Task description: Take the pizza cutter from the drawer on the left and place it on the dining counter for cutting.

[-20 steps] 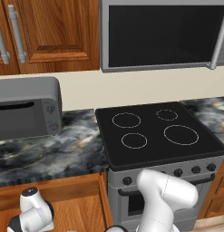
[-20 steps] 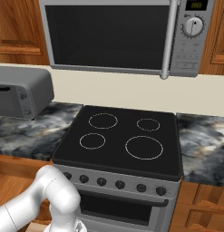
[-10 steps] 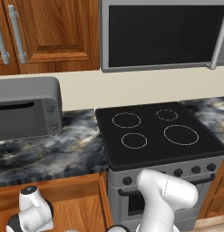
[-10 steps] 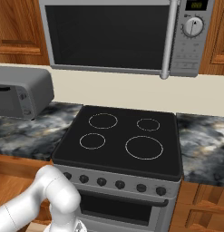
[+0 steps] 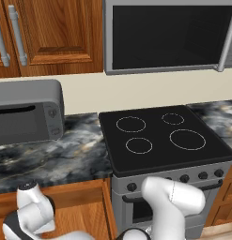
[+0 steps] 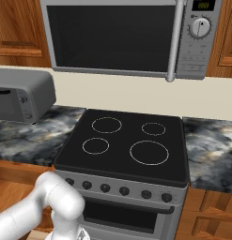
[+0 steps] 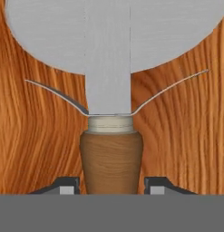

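Observation:
The pizza cutter [image 7: 109, 68] lies close below the hand, its pale grey wheel at the top of the hand view and its brown wooden handle [image 7: 111, 158] pointing toward me. My gripper [image 7: 112, 186] is shut on that handle, one dark fingertip [image 7: 68, 186] pressed to each side. Plain wood of the drawer [image 7: 36, 136] lies under the cutter. In the left base view the arm's wrist [image 5: 30, 211] reaches down into the open drawer [image 5: 75, 215] under the worktop. The dining counter is out of view.
A black stove [image 5: 159, 136] stands right of the drawer, with a marbled worktop [image 5: 56, 159] on both sides. A grey toaster oven [image 5: 23, 110] sits on the worktop at the left. A microwave [image 5: 169, 35] and wooden wall cabinets [image 5: 56, 33] hang above.

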Available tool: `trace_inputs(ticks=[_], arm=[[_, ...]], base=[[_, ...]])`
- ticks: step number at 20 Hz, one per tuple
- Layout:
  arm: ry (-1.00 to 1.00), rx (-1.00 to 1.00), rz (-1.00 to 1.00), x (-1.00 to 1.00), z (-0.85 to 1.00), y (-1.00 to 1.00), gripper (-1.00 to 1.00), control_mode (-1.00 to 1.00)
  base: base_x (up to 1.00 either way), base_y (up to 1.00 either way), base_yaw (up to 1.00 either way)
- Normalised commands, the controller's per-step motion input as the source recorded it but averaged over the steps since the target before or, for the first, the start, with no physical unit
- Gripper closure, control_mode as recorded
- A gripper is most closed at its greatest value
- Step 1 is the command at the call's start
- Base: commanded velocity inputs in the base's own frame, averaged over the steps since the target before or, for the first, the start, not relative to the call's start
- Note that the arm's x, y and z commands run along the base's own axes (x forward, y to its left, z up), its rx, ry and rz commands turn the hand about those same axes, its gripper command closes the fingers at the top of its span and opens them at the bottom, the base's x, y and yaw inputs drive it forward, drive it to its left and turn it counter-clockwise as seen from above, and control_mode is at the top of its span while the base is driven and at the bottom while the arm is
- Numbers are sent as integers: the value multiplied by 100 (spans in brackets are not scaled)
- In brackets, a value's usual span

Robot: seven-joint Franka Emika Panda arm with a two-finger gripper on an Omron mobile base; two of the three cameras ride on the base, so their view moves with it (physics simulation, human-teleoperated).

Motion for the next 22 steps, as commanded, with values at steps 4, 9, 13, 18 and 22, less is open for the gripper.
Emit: trace_inputs(ticks=[4,9,13,18,22], arm=[[0,0,0,-43,53,-19,100,-100],[0,1,0,-39,63,-26,100,-100],[0,0,0,-39,68,-26,100,-100],[0,3,0,-22,77,-33,100,-100],[0,7,0,-4,74,-52,100,-100]], base=[[0,0,0],[0,0,0],[0,0,0],[0,0,0],[0,0,0]])
